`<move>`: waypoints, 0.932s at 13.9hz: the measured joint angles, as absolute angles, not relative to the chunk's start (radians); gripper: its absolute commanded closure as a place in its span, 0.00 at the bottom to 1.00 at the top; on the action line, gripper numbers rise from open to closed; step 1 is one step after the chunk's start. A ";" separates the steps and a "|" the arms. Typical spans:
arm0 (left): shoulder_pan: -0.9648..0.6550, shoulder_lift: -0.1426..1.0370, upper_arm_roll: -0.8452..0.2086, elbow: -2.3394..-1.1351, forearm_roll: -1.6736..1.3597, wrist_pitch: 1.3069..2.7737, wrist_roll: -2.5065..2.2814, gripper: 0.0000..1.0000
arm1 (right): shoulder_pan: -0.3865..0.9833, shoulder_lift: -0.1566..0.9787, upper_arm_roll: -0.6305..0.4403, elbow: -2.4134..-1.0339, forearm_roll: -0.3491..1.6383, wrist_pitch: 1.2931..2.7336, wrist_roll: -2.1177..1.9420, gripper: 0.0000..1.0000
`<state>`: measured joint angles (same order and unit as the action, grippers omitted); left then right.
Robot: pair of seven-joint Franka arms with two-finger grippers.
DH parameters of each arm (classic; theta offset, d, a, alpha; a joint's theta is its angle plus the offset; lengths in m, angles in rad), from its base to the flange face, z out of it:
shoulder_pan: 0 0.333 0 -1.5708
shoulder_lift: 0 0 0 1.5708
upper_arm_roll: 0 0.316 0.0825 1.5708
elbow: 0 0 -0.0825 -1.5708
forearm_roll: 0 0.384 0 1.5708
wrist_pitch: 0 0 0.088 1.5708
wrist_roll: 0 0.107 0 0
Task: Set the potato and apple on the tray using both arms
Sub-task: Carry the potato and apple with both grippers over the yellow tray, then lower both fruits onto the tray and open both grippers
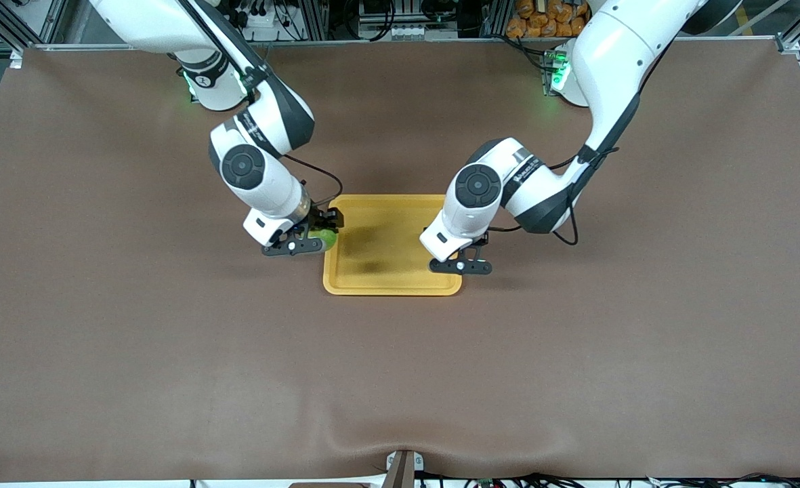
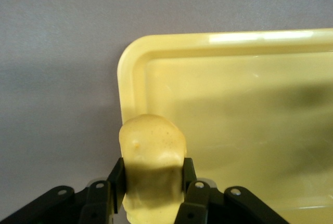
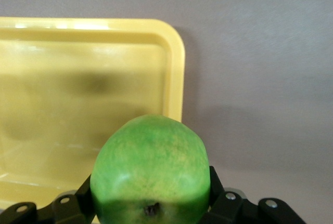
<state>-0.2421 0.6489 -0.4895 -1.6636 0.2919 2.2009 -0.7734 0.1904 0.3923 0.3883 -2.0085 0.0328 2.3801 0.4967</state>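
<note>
Brown table [image 1: 169, 352], yellow tray [image 1: 386, 285] centred: right gripper [image 1: 305, 238] clamps apple [image 1: 324, 238], left gripper [image 1: 464, 261] clamps potato [image 2: 152, 156], both at opposite tray edges, poised for release.

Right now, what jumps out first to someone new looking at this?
The yellow tray mid-table, with both arms converging on it. The right gripper holds a green apple over one end's rim; the left gripper holds a potato over the other end's rim.

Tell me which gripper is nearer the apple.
Right. The right gripper is shut on the apple over the tray edge; the left gripper holds the potato over the tray's other end.
</note>
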 measured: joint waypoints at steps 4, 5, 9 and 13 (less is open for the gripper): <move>-0.252 0.668 -0.489 -1.656 0.293 2.233 -0.819 1.00 | 0.261 0.481 0.388 -2.000 0.032 2.466 0.587 0.81; -0.257 0.672 -0.489 -1.656 0.293 2.236 -0.829 1.00 | 0.286 0.496 0.388 -1.997 0.032 2.473 0.607 0.81; -0.266 0.691 -0.489 -1.656 0.305 2.238 -0.841 1.00 | 0.314 0.534 0.383 -1.993 0.031 2.499 0.625 0.76; -0.266 0.704 -0.484 -1.655 0.307 2.239 -0.841 1.00 | 0.323 0.563 0.359 -1.987 0.017 2.526 0.625 0.00</move>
<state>-0.2657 0.7041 -0.4841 -1.6554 0.3065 2.2389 -0.8406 0.3234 0.5628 0.3585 -1.9865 0.0168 2.5256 0.6249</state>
